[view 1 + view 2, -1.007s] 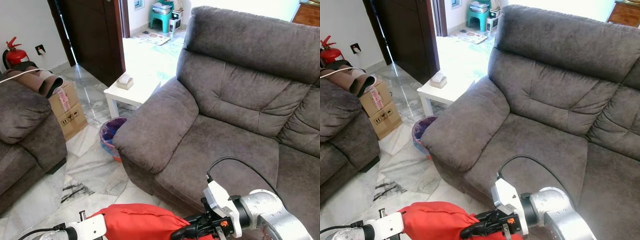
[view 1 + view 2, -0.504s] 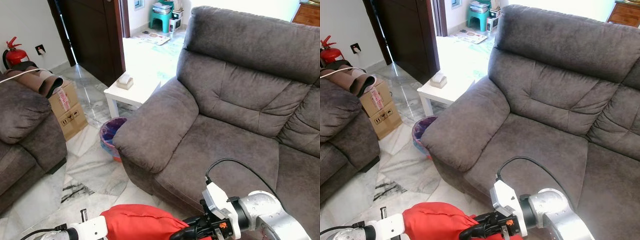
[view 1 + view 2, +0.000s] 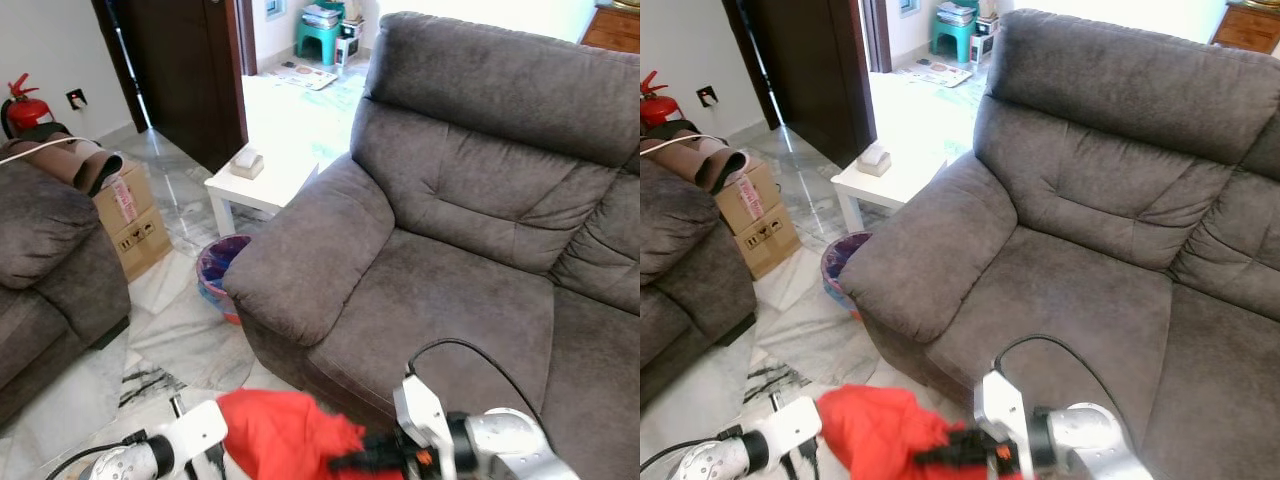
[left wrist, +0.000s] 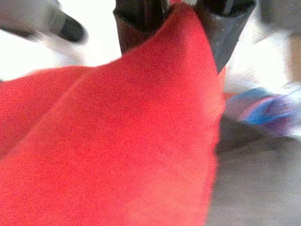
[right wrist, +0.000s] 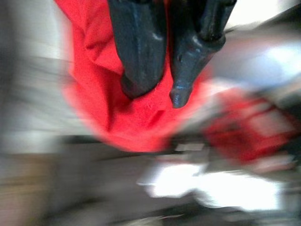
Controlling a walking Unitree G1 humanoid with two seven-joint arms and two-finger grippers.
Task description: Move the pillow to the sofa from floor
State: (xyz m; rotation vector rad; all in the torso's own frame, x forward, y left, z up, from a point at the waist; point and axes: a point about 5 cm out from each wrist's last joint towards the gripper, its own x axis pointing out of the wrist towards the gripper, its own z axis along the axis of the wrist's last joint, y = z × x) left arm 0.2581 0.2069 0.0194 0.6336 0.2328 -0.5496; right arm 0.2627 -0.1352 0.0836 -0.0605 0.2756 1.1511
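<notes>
The grey sofa (image 3: 450,250) is spreading across the upper right, its seat cushion lying ahead of and above the red pillow (image 3: 285,435), which is hanging off the floor (image 3: 180,340) just before the seat's front edge. The pillow's long axis is running side to side between both arms, so neither looks clearly nearer. The left tool (image 4: 181,23) is pinching one end; the right tool (image 5: 155,89) is sitting nearly closed against the other end, its grip too blurred to tell.

White side table (image 3: 262,186), tissue box (image 3: 246,161) on top; cardboard box (image 3: 135,219) nearby.
</notes>
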